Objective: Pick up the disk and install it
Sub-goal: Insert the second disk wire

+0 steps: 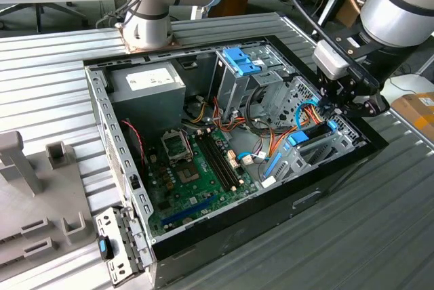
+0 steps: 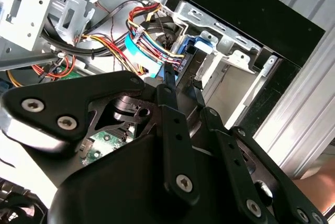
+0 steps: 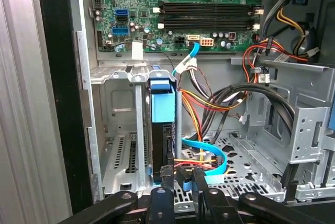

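Observation:
The disk stands on edge in the drive bay at the exterior view's right end of the open computer case, its blue rail facing up. In the first wrist view the disk is a narrow dark slab with a blue cap, set between the bay's metal walls. My gripper hangs just above the disk's end nearest the case wall. In the first wrist view my gripper sits right at that end of the disk. The second wrist view has my gripper by a blue part in the bay. Contact is hidden.
Bundled coloured cables and a blue ribbon cable lie close beside the bay. An upright metal cage with a blue latch stands behind it. The motherboard and a grey power-supply box occupy the case's other side. The black case wall borders the bay.

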